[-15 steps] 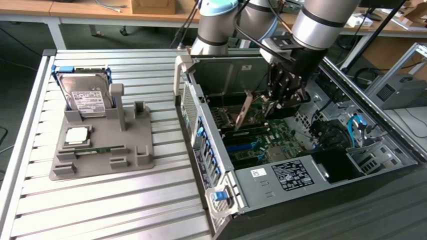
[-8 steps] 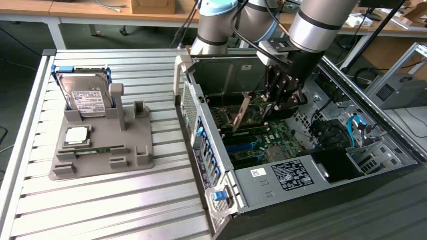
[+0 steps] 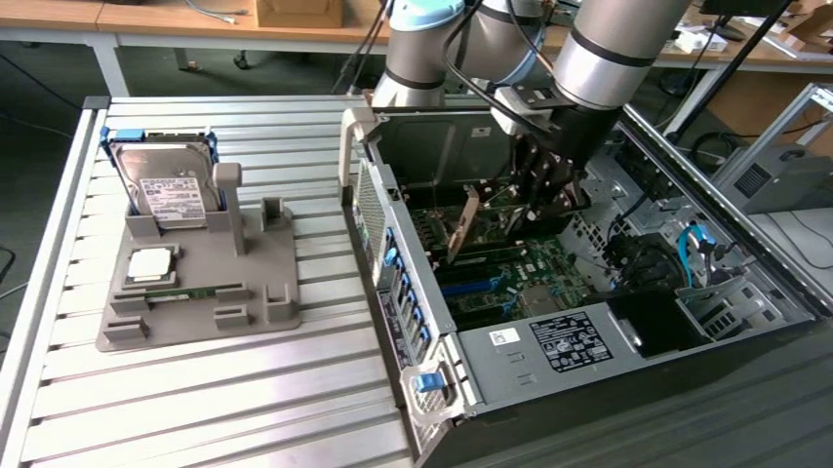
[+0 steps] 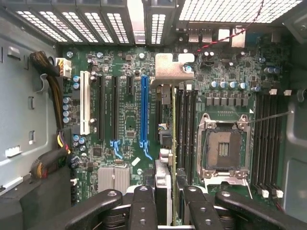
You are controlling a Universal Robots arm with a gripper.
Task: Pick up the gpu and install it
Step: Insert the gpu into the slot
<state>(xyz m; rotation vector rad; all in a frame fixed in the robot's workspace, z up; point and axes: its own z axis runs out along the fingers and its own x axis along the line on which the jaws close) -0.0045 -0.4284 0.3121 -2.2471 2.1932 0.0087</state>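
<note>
The pincer [image 4: 168, 190] is pinched onto the gpu [image 4: 170, 139], which stands edge-on between its fingers [image 4: 144, 201], with the silvery bracket [image 4: 173, 67] at the end far from the grip. Beyond the pincer lies the motherboard [image 4: 120, 96] inside the open computer case [image 3: 547, 341]. The card runs between a blue slot [image 4: 144, 110] and the processor socket [image 4: 223, 143].

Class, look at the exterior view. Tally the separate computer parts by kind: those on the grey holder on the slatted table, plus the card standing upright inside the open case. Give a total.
Silver white-labelled hard drive in a blue frame: 1
Square silver processor chip: 1
Slim green memory stick: 1
Thin flat expansion card with a silvery bracket: 1
Total: 4
</note>
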